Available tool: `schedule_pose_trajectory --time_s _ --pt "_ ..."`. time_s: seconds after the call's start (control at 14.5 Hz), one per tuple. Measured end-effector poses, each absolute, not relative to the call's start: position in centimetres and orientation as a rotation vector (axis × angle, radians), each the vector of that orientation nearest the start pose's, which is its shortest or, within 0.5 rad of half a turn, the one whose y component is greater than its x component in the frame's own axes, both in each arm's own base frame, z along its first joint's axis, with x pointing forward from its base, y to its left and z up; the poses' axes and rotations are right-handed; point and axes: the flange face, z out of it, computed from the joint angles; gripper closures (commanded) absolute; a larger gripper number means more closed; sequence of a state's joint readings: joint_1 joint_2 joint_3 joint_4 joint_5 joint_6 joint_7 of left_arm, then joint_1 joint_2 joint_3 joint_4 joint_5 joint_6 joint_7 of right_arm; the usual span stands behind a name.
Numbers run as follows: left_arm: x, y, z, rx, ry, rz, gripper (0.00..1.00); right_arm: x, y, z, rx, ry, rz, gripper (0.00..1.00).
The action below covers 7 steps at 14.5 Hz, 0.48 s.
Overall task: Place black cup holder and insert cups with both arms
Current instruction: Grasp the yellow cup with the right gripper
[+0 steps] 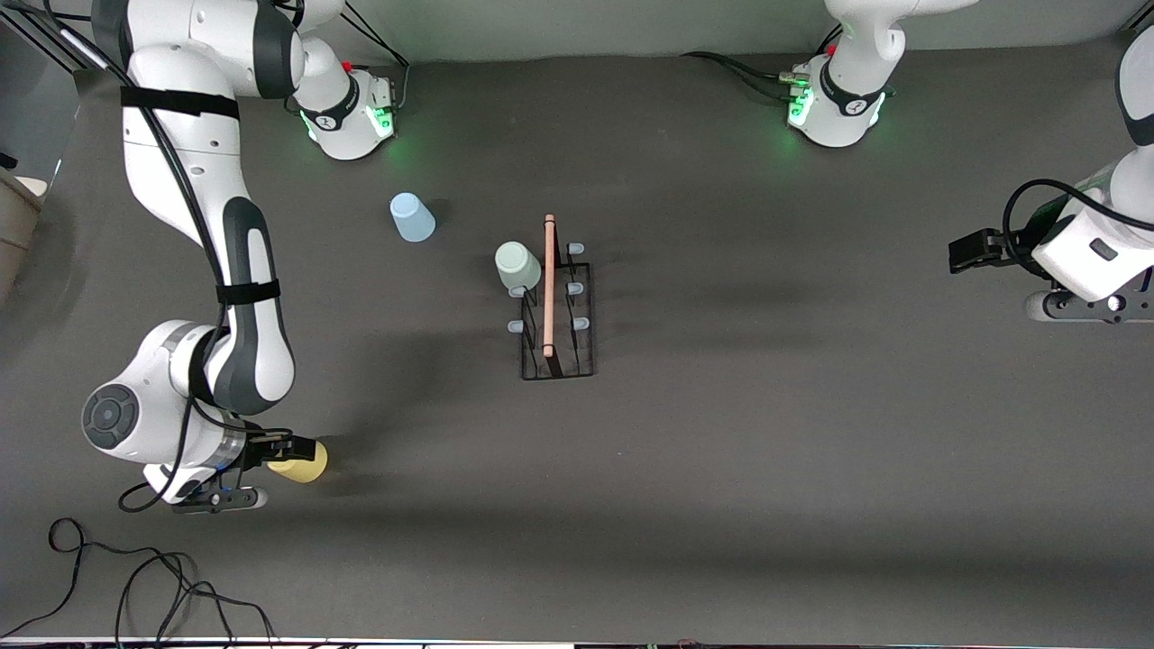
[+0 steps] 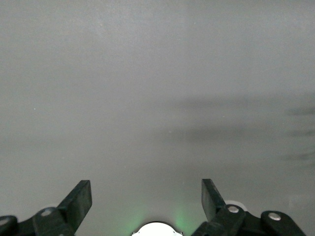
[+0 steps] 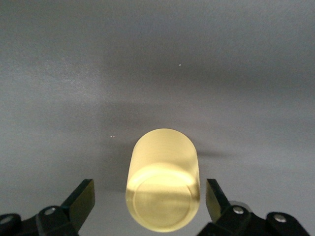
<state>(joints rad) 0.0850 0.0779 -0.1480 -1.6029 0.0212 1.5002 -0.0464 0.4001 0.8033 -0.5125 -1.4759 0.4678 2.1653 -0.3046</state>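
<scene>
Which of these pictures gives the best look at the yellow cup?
The right wrist view: the yellow cup is large in it, sitting below the open right gripper fingers, untouched. The front view shows it small and partly hidden. The left wrist view shows none of it.

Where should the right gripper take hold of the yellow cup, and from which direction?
Grip the yellow cup across its side wall, coming straight down: it stands upside down, base up. The open right gripper is already above it, fingers apart from the wall.

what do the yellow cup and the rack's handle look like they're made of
Yellow cup: likely plastic, smooth and slightly translucent, glowing where light passes through. Handle of the black cup holder: looks like bare wood, a pale reddish matte rod; the frame looks like thin black-coated wire.
</scene>
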Motion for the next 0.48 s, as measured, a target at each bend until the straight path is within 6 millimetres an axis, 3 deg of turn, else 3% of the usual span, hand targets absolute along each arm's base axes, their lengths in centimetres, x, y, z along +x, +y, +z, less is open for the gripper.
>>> schedule_pose_trajectory --time_s 0.14,0.21,0.28,0.34,0.41,0.48 --pt "56.4 -3.0 56.1 -3.109 0.028 0.279 0.01 71.6 0.3 23.1 -3.126 -0.093 -0.007 0.0" --pt "56.4 -3.0 56.1 -3.109 0.028 0.279 0.01 71.5 0.3 22.7 -3.128 -0.093 -0.002 0.16" --pt "56.4 -3.0 56.1 -3.109 0.028 0.279 0.01 71.5 0.3 22.6 -3.129 -0.093 0.002 0.51" --pt "56.4 -3.0 56.1 -3.109 0.028 0.279 0.01 71.5 0.3 22.5 -3.129 -0.094 0.003 0.7" --pt "56.4 -3.0 56.1 -3.109 0.028 0.279 0.01 71.5 0.3 22.6 -3.129 -0.096 0.001 0.82" --pt "56.4 -3.0 56.1 -3.109 0.028 0.279 0.01 71.6 0.3 22.7 -3.13 -0.097 -0.004 0.84"
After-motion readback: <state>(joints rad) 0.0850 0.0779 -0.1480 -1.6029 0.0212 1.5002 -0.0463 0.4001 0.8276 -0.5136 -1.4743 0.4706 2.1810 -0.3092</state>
